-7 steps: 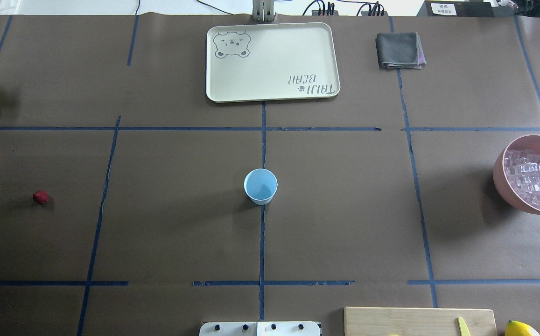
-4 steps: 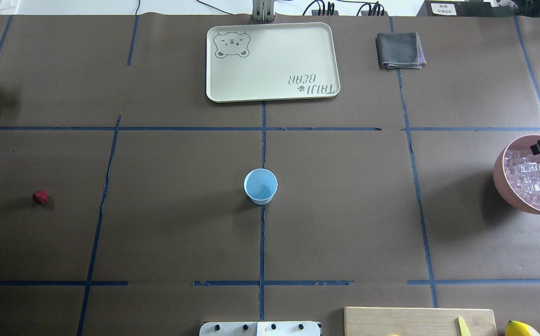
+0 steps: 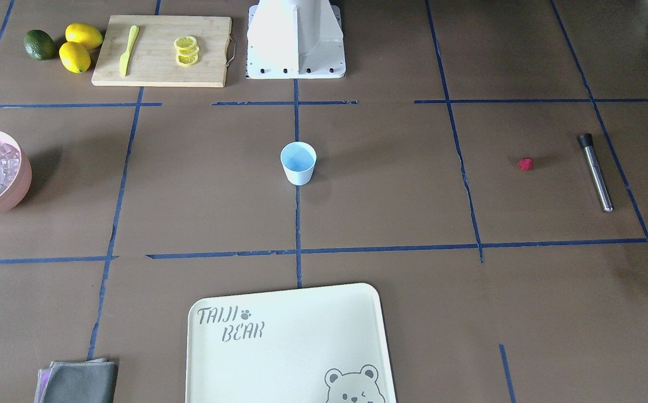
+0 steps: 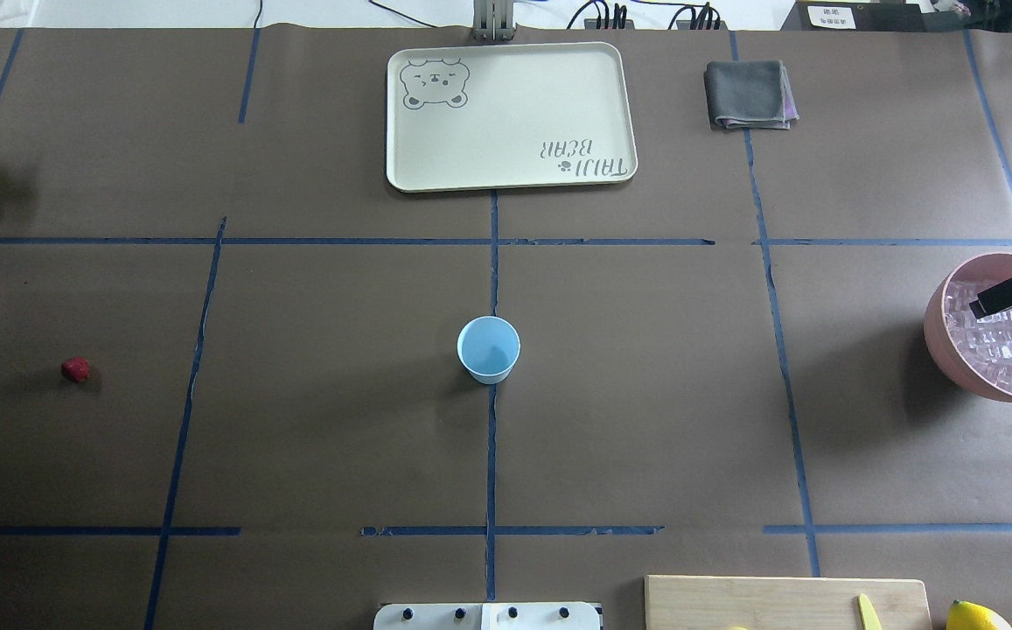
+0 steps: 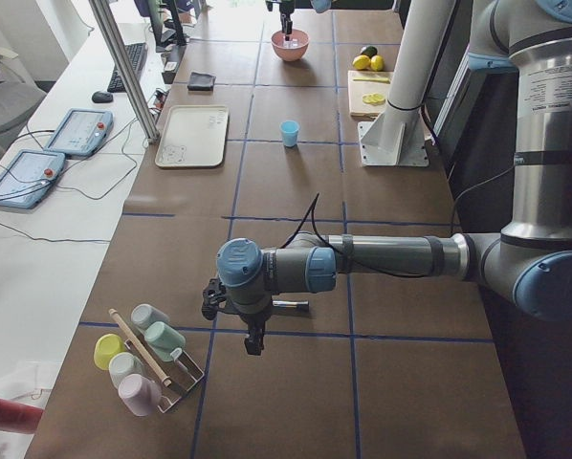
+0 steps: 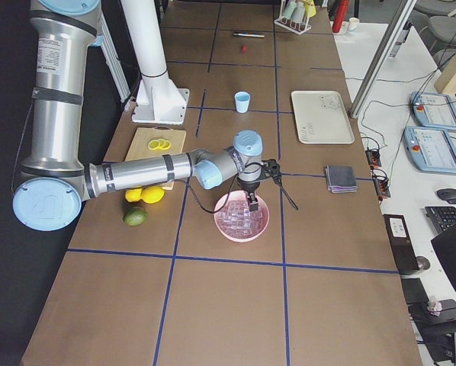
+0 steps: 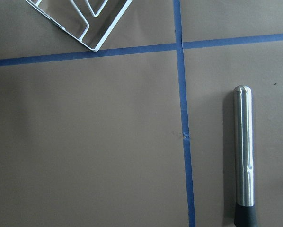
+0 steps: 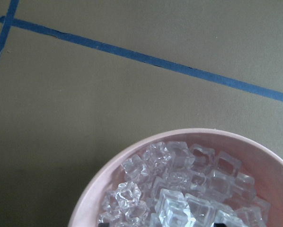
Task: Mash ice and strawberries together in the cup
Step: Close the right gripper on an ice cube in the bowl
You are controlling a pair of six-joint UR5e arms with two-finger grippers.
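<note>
Overhead exterior: my right pincer hangs spread wide over the ice in the pink bowl at the right edge, the cup stands mid-table and the strawberry lies far left. Exterior left: my left pincer hovers above the table, and I cannot tell its spread.

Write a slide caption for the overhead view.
Right end effector over the pink bowl of ice; empty blue cup at centre, strawberry far left.
</note>
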